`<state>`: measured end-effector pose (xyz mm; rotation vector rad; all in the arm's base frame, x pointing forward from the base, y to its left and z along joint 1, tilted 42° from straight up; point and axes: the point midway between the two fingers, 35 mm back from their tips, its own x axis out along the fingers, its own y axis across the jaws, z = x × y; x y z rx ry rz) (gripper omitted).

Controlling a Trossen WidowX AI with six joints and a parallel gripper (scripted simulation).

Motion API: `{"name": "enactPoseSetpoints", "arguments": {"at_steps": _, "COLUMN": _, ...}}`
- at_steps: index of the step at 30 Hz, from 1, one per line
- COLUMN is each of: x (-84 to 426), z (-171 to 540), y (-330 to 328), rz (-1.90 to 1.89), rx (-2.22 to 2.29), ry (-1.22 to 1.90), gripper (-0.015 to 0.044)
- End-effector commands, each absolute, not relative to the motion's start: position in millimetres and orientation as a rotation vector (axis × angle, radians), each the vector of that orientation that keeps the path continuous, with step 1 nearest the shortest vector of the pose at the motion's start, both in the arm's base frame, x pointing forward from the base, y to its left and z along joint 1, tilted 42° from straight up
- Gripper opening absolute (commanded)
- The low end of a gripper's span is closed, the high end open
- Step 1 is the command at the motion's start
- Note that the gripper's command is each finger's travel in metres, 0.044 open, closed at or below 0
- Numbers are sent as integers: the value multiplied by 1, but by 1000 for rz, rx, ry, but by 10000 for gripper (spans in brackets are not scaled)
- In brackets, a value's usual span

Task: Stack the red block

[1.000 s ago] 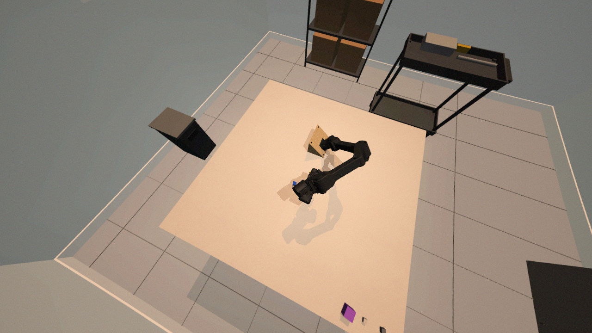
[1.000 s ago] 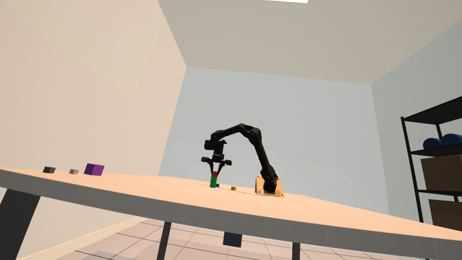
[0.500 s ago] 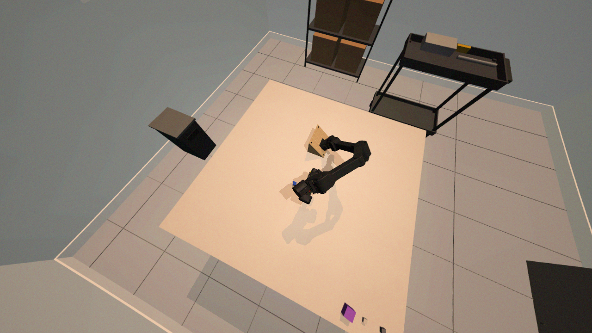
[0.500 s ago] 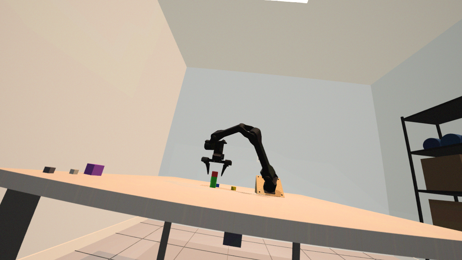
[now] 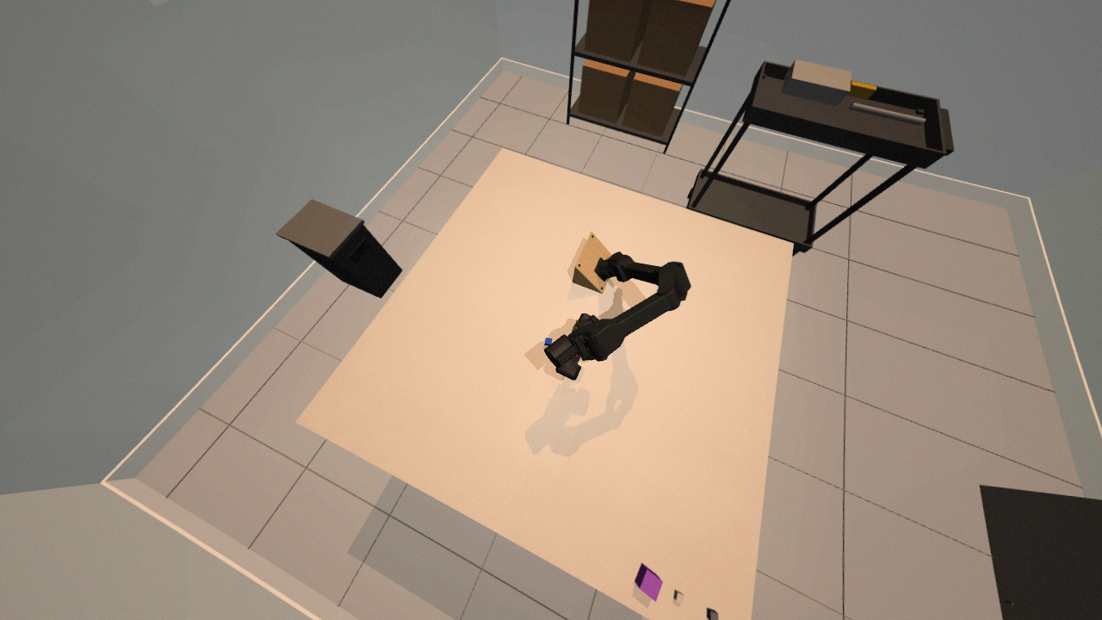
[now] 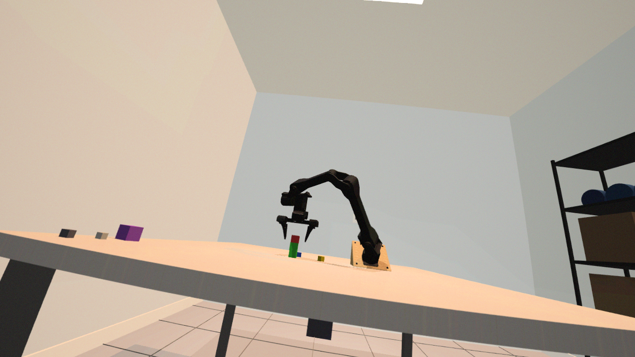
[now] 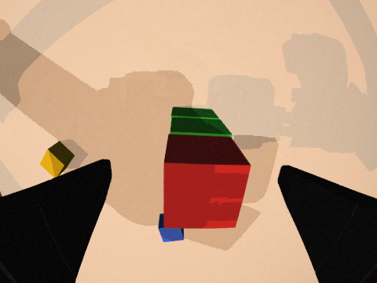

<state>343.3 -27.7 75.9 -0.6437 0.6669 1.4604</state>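
Top view: the arm [image 5: 639, 304] hides the tower; only a blue cube [image 5: 547, 340] shows beside the pincer [image 5: 560, 359].

Exterior view: the red block [image 6: 295, 239] sits on the green tower [image 6: 292, 250] on the desk [image 6: 186, 262], fingertips either side, apart from it.

Wrist view: the pincer is released and empty. A yellow cube [image 7: 56, 159] lies well left.

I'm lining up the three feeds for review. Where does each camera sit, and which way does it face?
Top: high above, looking down at the table and whole arm.
Exterior: low beside the table, looking up at the arm and red block on the green tower.
Wrist: on the gripper, looking down; open jaws flank the block.
Shared: the blue cube.
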Motion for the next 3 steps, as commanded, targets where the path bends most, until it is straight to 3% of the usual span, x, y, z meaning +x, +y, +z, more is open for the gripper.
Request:
{"name": "enactPoseSetpoints", "arguments": {"at_steps": 1, "x": 343, "z": 76, "y": -28, "rz": 1460, "rx": -644, "ry": 667, "gripper": 440}}
{"name": "enactPoseSetpoints", "arguments": {"at_steps": 3, "x": 343, "z": 76, "y": -28, "rz": 1460, "rx": -644, "ry": 667, "gripper": 440}}
